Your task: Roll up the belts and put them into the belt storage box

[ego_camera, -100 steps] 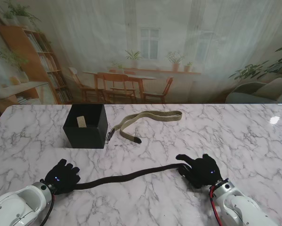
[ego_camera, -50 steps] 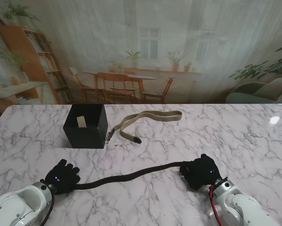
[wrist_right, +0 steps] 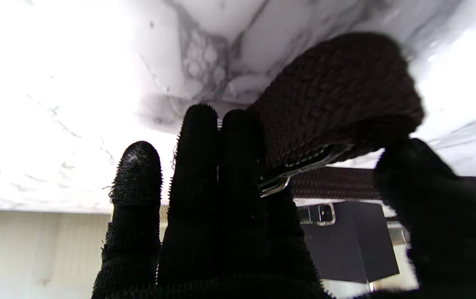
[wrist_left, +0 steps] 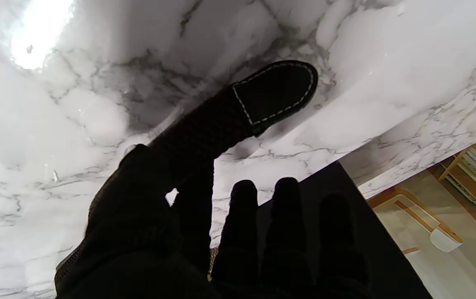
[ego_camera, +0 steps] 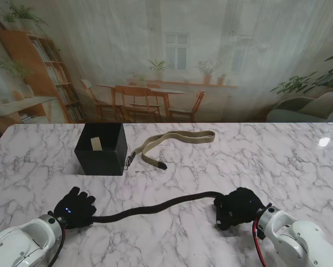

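A dark brown woven belt (ego_camera: 155,209) lies across the near part of the marble table, stretched between my two hands. My left hand (ego_camera: 73,208) rests flat on its tip; the left wrist view shows the stitched end (wrist_left: 275,93) sticking out past the thumb. My right hand (ego_camera: 238,207) is part open around the buckle end, folded over into the start of a roll (wrist_right: 337,99), buckle metal (wrist_right: 279,182) against the fingers. A khaki belt (ego_camera: 174,142) lies looped farther from me. The black storage box (ego_camera: 101,148) stands at far left, open on top.
A small tan tag (ego_camera: 96,144) shows inside the box. The khaki belt's buckle (ego_camera: 130,159) lies against the box's right side. The table's far edge (ego_camera: 210,123) runs behind both.
My right hand has turned and opened a little around the dark belt's buckle end, folding it over, and shifted slightly nearer to me. The left hand and the khaki belt have not moved.
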Motion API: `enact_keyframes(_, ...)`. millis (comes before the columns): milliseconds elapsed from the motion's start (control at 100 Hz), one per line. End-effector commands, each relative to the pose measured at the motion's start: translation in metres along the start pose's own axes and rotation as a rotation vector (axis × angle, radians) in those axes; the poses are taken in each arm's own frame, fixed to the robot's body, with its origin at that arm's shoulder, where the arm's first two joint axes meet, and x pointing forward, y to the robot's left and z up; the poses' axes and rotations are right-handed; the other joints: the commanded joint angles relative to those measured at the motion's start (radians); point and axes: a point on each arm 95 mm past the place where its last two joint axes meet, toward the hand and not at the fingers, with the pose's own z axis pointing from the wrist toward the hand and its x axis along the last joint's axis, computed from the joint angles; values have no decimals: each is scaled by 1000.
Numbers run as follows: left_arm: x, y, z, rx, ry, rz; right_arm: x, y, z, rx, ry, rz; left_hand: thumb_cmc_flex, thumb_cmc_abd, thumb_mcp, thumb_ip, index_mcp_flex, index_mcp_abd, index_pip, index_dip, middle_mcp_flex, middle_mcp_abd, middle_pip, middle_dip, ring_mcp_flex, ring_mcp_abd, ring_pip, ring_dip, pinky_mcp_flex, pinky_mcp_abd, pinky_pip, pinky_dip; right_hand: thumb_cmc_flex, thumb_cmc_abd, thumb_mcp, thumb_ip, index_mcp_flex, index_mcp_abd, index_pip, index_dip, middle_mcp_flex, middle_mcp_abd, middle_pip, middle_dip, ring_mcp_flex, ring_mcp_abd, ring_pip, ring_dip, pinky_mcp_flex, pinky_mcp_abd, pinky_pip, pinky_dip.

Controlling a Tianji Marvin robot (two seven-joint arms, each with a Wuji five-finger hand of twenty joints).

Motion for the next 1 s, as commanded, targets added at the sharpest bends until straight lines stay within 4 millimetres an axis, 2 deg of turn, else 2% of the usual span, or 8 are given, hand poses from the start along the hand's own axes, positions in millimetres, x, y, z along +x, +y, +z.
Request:
enact_keyframes(0,-1,-2,1,1,1,3,2,-4,-4,16,4,1,-7,35,-18,1,-25,0,-44,-14,6,24,-25,-16,1,21,-12,-14,-18,30,-25,-7,-18,-50,64,37,-13,180,35,37,-74,-86,-83,-24,-43,-77,-52,-36,-23,-23,-25,-29)
enact_keyframes(300,-4,-23,3,79,19,-22,2,-2,-10,56,-9,33,-84,142,-39,3,-131,20,-305,-102,-20,34,-60,-48,-7,39,-28,-38,-17,34,-28,-4,-19,-64,193,72,-136,215,-31,42,-184,-54,-182,-64,-131,-68,-83,-81,-73,-14,-57,-74)
enact_keyframes(400,-3,-31,4,106,34,-26,2,-1,-12,73,-12,39,-89,147,-41,3,-131,19,-330,-126,-15,33,-61,-51,-6,37,-28,-41,-17,36,-37,-8,0,-99,331,106,-155,224,-52,53,-193,-42,-222,-82,-149,-68,-91,-91,-88,-19,-62,-82)
enact_keyframes(580,-1,-36,4,128,49,-30,1,-1,-12,84,-19,12,-93,148,-41,3,-120,17,-338,-131,-12,33,-62,-51,-3,35,-29,-43,-19,41,-43,-12,110,-177,576,221,-159,208,-41,79,-166,-76,-252,-98,-140,-91,-85,-97,-70,-47,-58,-94)
enact_keyframes(650,-1,-35,4,127,48,-30,0,-3,-11,78,-26,-29,-93,146,-41,3,-114,17,-337,-131,-10,31,-63,-51,-3,35,-29,-43,-18,41,-45,-12,189,-210,572,174,-141,175,-1,100,-133,-111,-238,-91,-115,-102,-68,-94,-46,-61,-44,-99)
enact_keyframes(740,-1,-34,2,133,45,-34,1,-4,-9,49,-37,-79,-91,143,-41,3,-100,16,-328,-125,-6,31,-62,-51,2,35,-28,-43,-17,43,-45,-12,192,-170,393,71,-82,112,68,115,-79,-130,-163,-56,-64,-97,-34,-76,-10,-63,-14,-94)
enact_keyframes(800,-2,-34,1,145,45,-44,1,-6,-7,17,-49,-96,-90,142,-40,3,-95,14,-322,-117,-4,32,-63,-51,1,36,-29,-44,-16,45,-45,-12,217,-165,355,54,-32,75,104,112,-51,-114,-91,-25,-14,-77,2,-50,34,-50,13,-85)
enact_keyframes(990,-3,-48,2,192,63,-42,2,-8,-1,-53,-70,-90,-89,140,-40,2,-83,15,-310,-95,-5,31,-66,-51,1,34,-29,-44,-14,49,-49,-13,290,-182,267,-78,65,-2,161,97,7,-61,79,80,79,-17,95,53,77,-23,41,-56)
